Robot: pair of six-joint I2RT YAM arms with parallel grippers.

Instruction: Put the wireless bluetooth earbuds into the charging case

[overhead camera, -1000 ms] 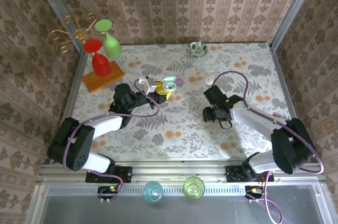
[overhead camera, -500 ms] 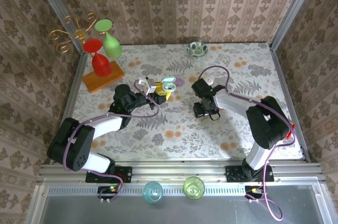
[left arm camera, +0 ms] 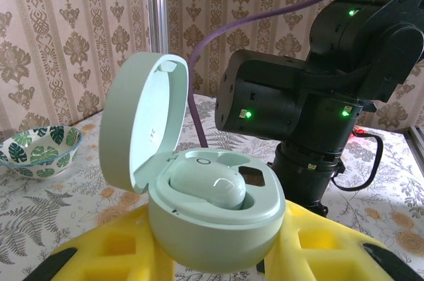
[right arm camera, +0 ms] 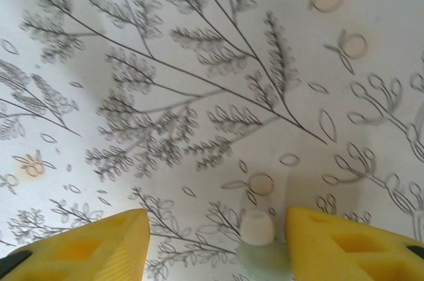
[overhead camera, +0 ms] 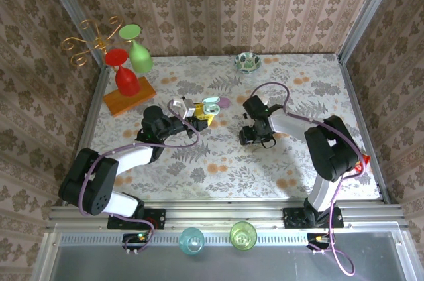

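Note:
My left gripper (overhead camera: 202,114) is shut on the mint-green charging case (left arm camera: 212,228), its yellow fingers (left arm camera: 324,241) pressing both sides. The lid (left arm camera: 142,118) stands open. One pale mint earbud (left arm camera: 207,185) sits in the case beside a bare socket (left arm camera: 250,176). My right gripper (right arm camera: 215,228) hangs open just over the tablecloth, fingers pointing down. A second earbud (right arm camera: 260,244), pale mint with a white tip, lies between them close to the right finger (right arm camera: 351,244). From above, the right gripper (overhead camera: 255,136) is a short way right of the case (overhead camera: 212,103).
A small lilac item (overhead camera: 225,103) lies just right of the case. A leaf-patterned bowl (overhead camera: 247,61) stands at the back. Red (overhead camera: 122,72) and green (overhead camera: 137,49) glasses hang upside down from a gold rack at back left. The right arm's black wrist (left arm camera: 311,95) looms behind the case.
The right arm has swung left and folded in, bringing its gripper closer to the case. The left gripper and the case have stayed put.

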